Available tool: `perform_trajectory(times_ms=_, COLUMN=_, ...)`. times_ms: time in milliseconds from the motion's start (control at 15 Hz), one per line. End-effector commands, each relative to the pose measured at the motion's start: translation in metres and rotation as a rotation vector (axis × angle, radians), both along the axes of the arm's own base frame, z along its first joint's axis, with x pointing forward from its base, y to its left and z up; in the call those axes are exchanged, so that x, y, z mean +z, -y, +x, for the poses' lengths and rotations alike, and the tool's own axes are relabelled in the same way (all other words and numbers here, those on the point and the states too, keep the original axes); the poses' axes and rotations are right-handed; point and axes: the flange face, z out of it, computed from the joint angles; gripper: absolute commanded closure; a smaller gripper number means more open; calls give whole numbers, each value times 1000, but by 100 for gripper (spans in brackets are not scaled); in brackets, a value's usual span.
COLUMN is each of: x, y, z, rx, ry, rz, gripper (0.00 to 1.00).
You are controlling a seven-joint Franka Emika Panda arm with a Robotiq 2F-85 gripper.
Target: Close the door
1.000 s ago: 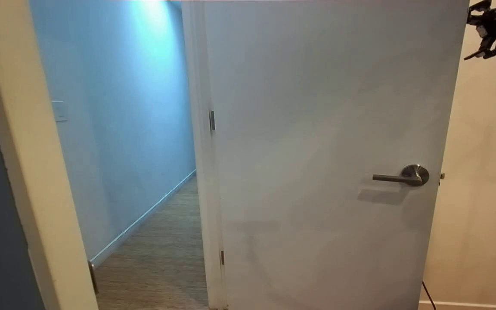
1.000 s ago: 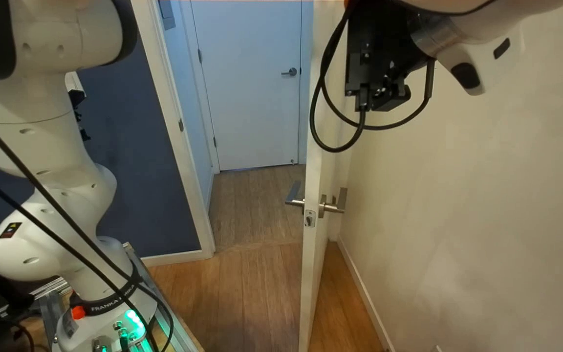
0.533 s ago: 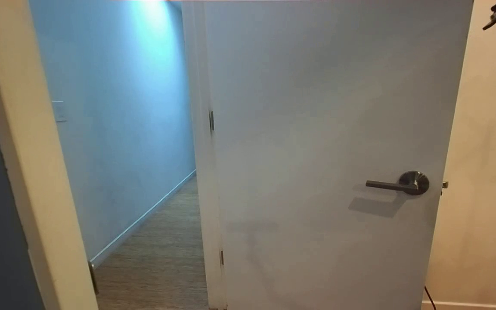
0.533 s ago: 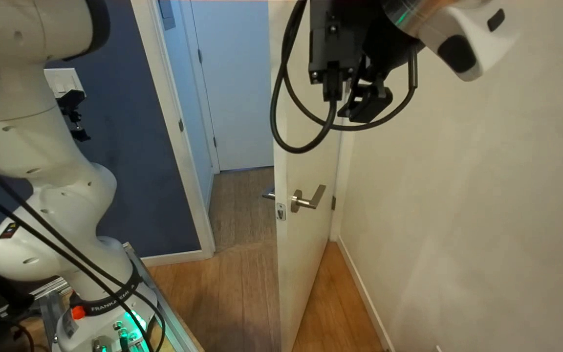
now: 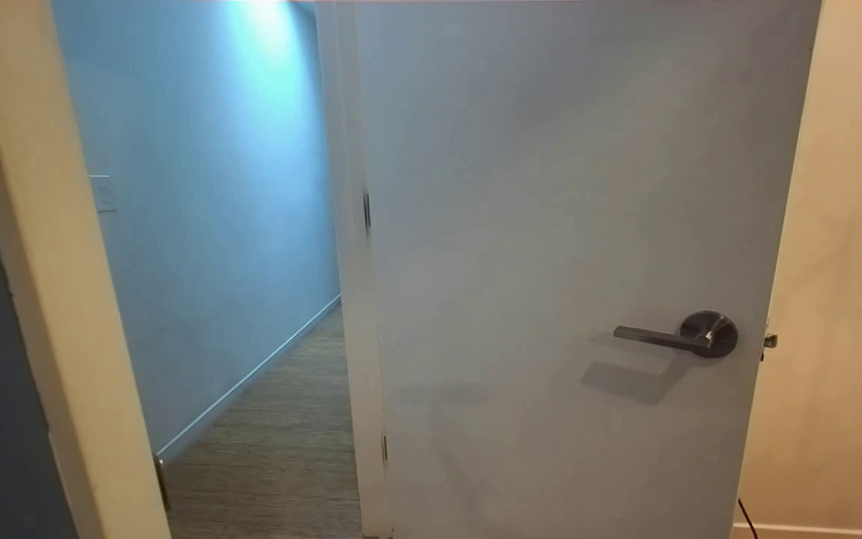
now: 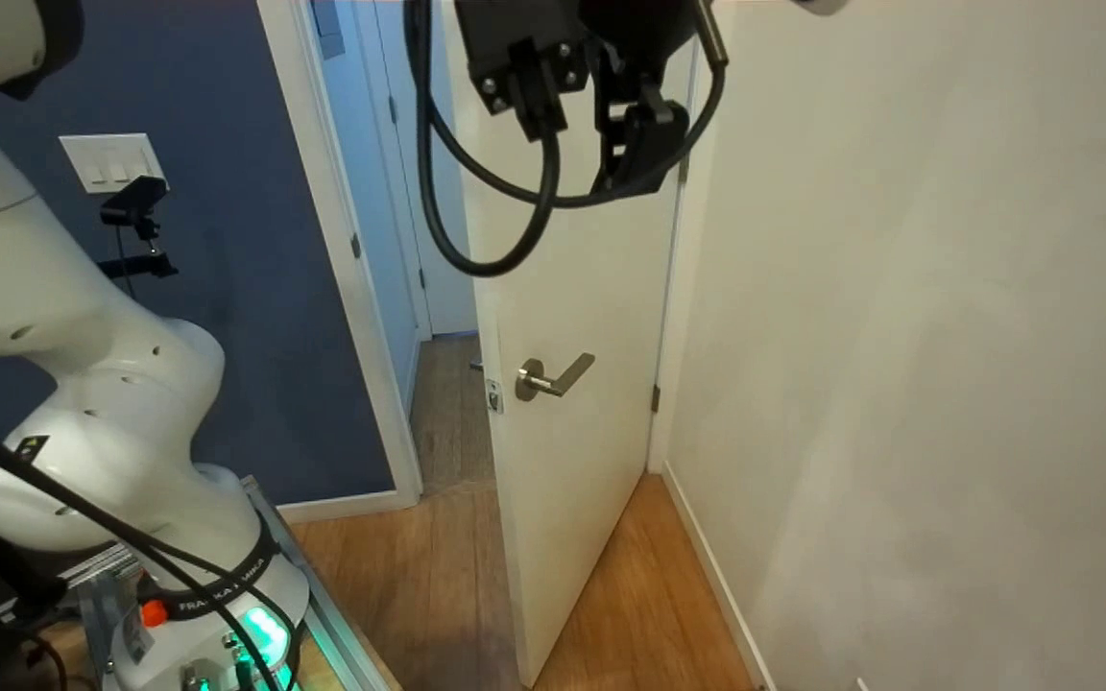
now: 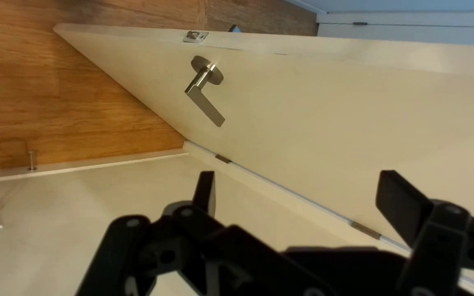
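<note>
Gripper (image 7: 298,187) jaws stand wide, likely for pushing; door (image 7: 327,107) ajar, handle (image 7: 205,105) at wrist-view eleven o'clock; contact unclear from here.

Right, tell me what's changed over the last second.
In an exterior view, the door swung left, away from the pale wall and toward closed; the gripper shifted left too. Nothing was grasped or let go: it stays open. The robot base stayed put; the door remains partly open.

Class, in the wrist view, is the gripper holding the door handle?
No, the gripper is open and the handle stands clear of it.
</note>
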Motion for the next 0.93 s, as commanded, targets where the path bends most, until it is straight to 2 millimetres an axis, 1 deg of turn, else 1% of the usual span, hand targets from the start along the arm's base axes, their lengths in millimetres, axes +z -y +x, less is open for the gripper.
perform_trajectory(times_ms=0, x=11, y=-47, z=-4, rx=27, ry=56, rz=-133, gripper=0)
perform_trajectory(times_ms=67, x=14, y=-58, z=3, rx=13, ry=66, rz=-172, gripper=0)
perform_trajectory(times_ms=267, x=21, y=-92, z=32, rx=-64, ry=88, rz=-293, gripper=0)
perform_trajectory(times_ms=400, x=20, y=-122, z=49, rx=-120, ry=112, rz=-375, gripper=0)
perform_trajectory(times_ms=600, x=10, y=-169, z=71, rx=-175, ry=78, rz=-488, gripper=0)
perform_trajectory(times_ms=867, x=-1, y=-224, z=85, rx=-200, ry=-54, rz=-557, gripper=0)
